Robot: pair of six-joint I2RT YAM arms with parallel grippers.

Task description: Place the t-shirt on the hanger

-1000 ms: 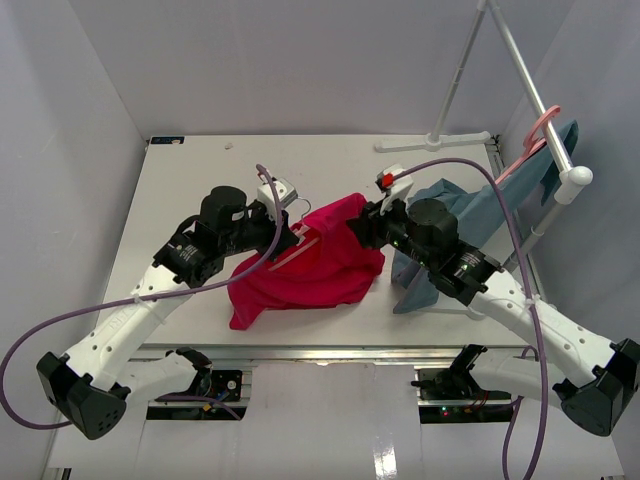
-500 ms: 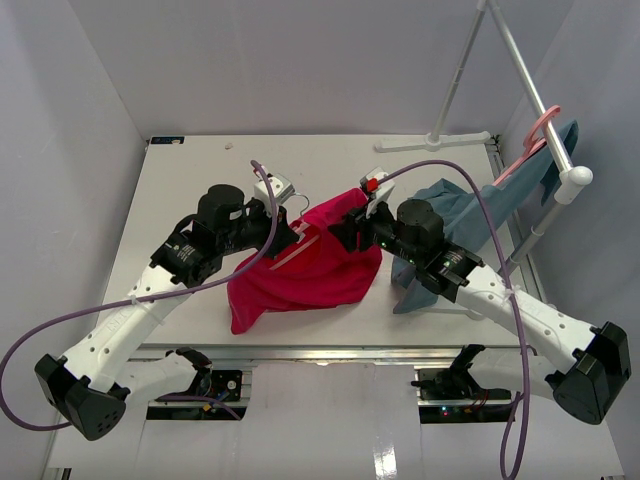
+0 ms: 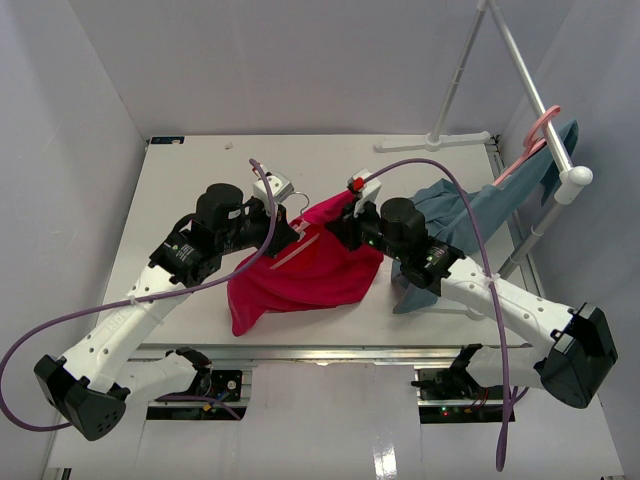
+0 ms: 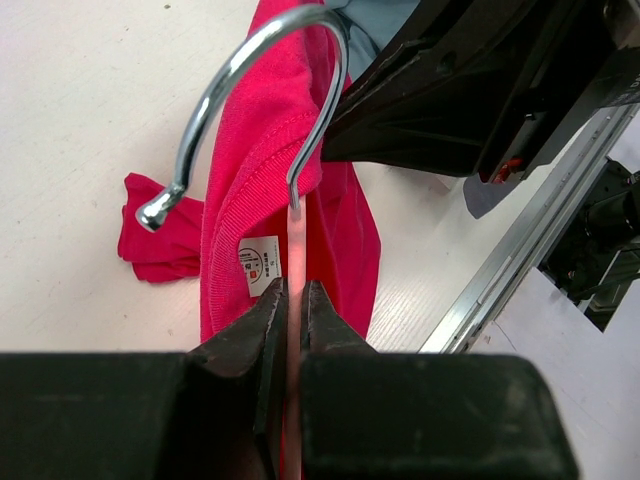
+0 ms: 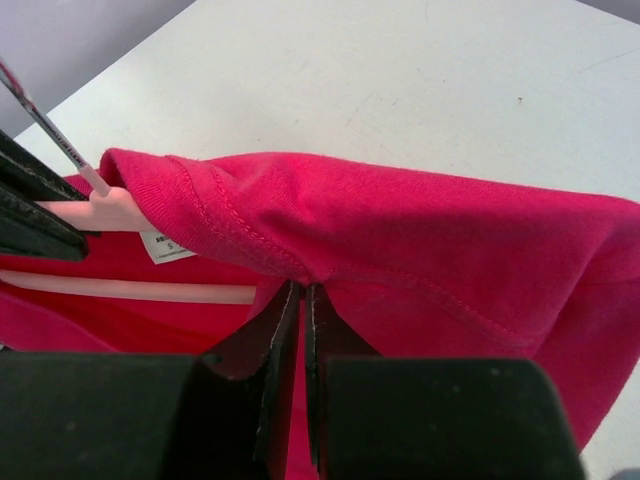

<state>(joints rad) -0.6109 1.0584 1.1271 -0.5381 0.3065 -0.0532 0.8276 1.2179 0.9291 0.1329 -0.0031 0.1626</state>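
The crimson t-shirt (image 3: pixel 305 265) lies bunched at the table's middle, partly lifted between both arms. The pale-pink hanger (image 4: pixel 296 250) sits inside its neck opening; its metal hook (image 4: pixel 250 80) sticks out above the collar. My left gripper (image 4: pixel 294 290) is shut on the hanger's pink neck just below the hook, next to the white label (image 4: pixel 256 263). My right gripper (image 5: pixel 303 292) is shut on the t-shirt's collar fabric (image 5: pixel 330 225), with the hanger's pink bar (image 5: pixel 150 290) showing inside the shirt. In the top view the left gripper (image 3: pixel 290 232) and the right gripper (image 3: pixel 340 228) are close together.
A blue-grey garment (image 3: pixel 470 215) hangs from a second pink hanger (image 3: pixel 535 140) on the silver rack pole (image 3: pixel 530 80) at the right and drapes onto the table. The rack's base (image 3: pixel 435 143) stands at the back. White walls close in both sides.
My right arm has moved left toward the left gripper, and its open gripper has just closed on the t-shirt's collar. The left arm has barely moved.
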